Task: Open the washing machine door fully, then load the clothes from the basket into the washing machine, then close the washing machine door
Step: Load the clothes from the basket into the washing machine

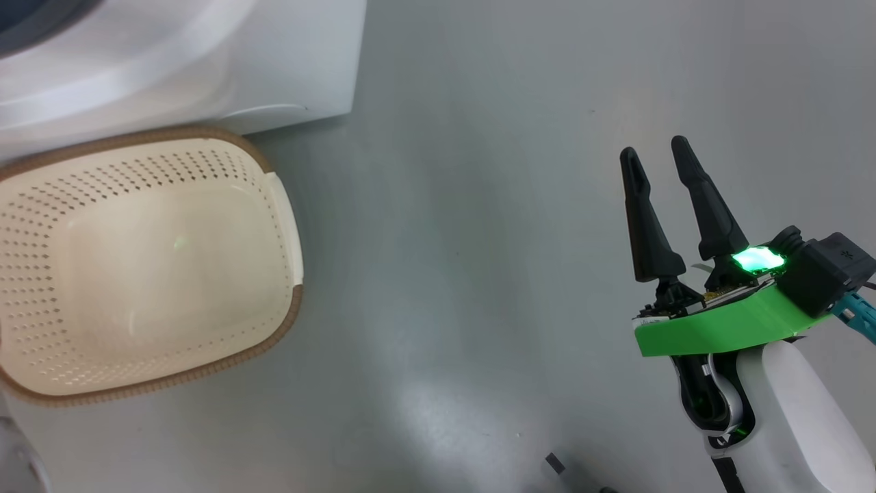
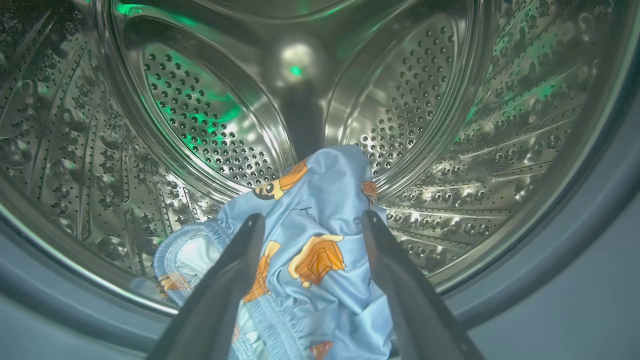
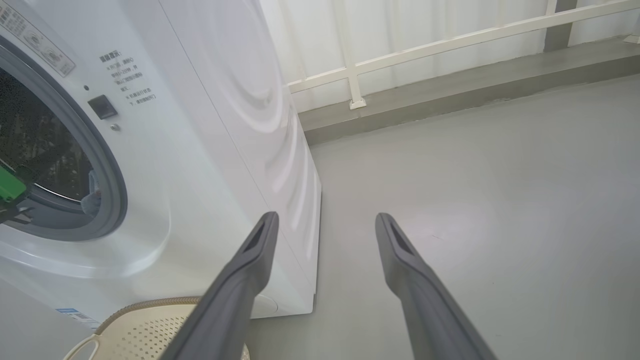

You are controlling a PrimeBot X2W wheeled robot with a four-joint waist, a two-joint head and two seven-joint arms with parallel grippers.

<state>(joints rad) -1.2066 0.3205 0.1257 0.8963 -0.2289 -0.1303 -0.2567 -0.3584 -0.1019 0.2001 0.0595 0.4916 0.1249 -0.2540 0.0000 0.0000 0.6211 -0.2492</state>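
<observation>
Well, the left end effector (image 2: 313,216) is deep in the mouth of the washing machine (image 3: 200,130), fingers spread as wide as they go and pinching nothing. The clothes (image 2: 325,180), that blue bundle with the orange figures, lie heaped over the front lip of the drum (image 2: 210,125), just ahead of and under the fingertips, running up between the two fingers toward the back wall. Let go, by my reading. In the head view the basket (image 1: 296,311) sits bare just in front of the machine, so loading looks nearly done and the door is what's left. Key relation: the left arm has to come straight back along its own fingers, clear of the grey gasket (image 3: 112,200), before anything swings. The right end effector (image 1: 655,147), equally wide and empty, hangs over the floor (image 1: 479,274), well off to the machine's right. The right wrist view adds what the drum view can't: the left arm's green mount (image 3: 9,186) in the opening and a latch socket (image 3: 102,106) on the near side, so I'd guess the hinge is opposite. Where the door itself stands, I cannot tell.
</observation>
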